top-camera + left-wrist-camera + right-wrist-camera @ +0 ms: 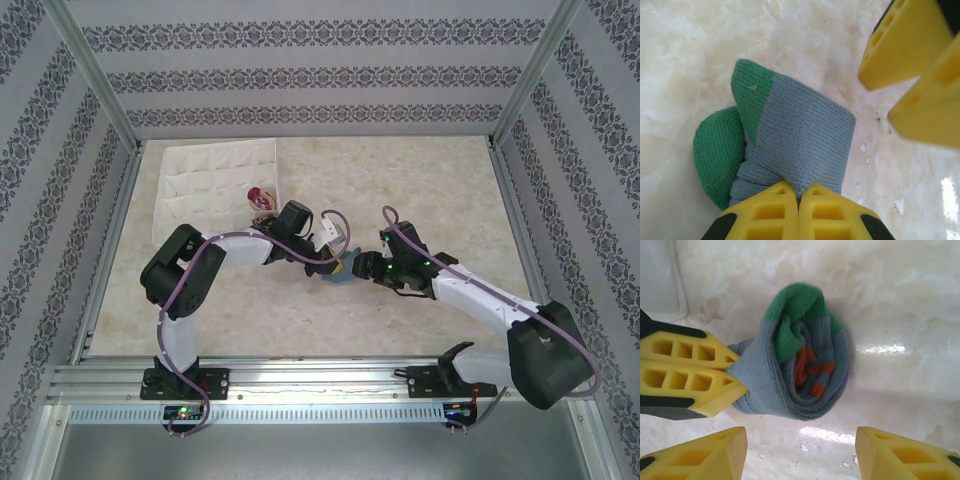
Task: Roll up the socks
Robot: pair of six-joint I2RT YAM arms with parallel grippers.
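A blue sock [805, 375] with a green toe and orange stripes lies rolled into a bundle on the marble tabletop, mid-table [345, 270]. My left gripper [800, 194] is shut on a fold of its blue fabric [800, 140]; its yellow fingers [695, 372] pinch the roll's left edge in the right wrist view. My right gripper [800, 450] stands open just short of the roll, with nothing between its fingers. Seen from above, the left gripper [333, 262] and the right gripper [368, 268] meet at the sock. Another rolled sock [260, 198], maroon and tan, sits in the box.
A white quilted box [205, 175] with small compartments stands at the back left, close behind the left arm. Its corner [660, 285] is at the upper left in the right wrist view. Metal frame rails border the table on all sides.
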